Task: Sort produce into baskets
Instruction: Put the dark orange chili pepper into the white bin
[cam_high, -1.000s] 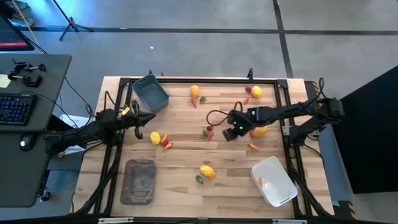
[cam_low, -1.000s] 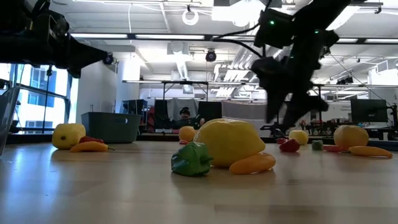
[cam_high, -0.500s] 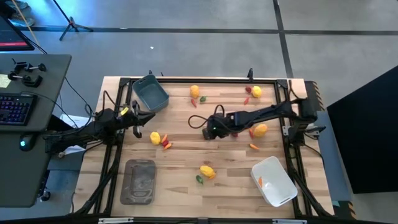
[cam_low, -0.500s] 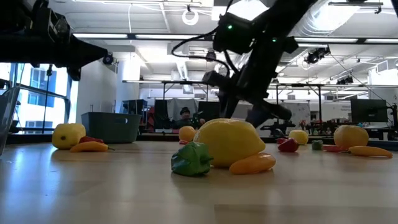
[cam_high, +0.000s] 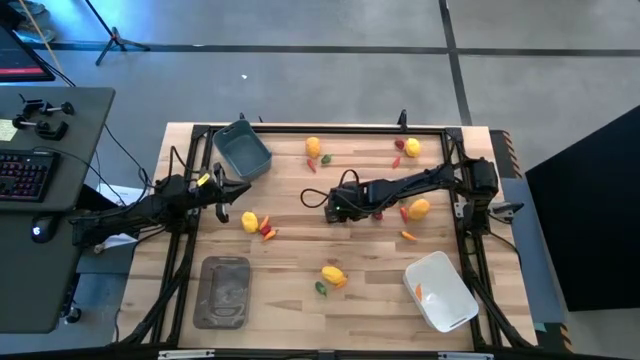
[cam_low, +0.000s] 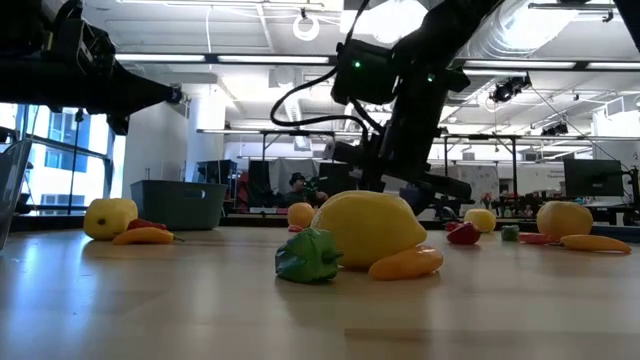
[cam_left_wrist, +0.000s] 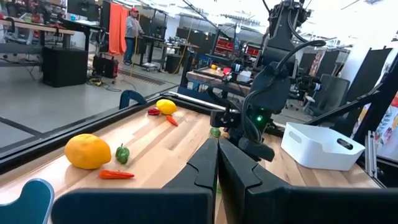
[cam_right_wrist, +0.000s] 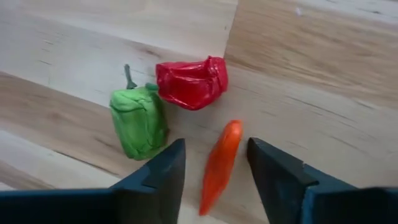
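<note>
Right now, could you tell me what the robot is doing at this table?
It is sorting toy produce into baskets. The right gripper has reached to mid-table and hangs open over a thin orange stick, its fingers either side of it, beside a red piece and a green piece. Nothing is gripped yet. The left gripper waits shut at the table's left side. Most produce lies loose; the white tub holds one orange piece.

Pale striped wood on the surface (cam_high: 300, 300). Right tool (cam_right_wrist: 214, 171) is black, over an orange stick (cam_right_wrist: 217, 163), a glossy red pepper (cam_right_wrist: 191, 81) and a green pepper (cam_right_wrist: 139, 121). Yellow lemon (cam_low: 370, 227) up front; blue-grey tub (cam_high: 242, 150), grey tray (cam_high: 225, 292), white tub (cam_high: 440, 290).
</note>
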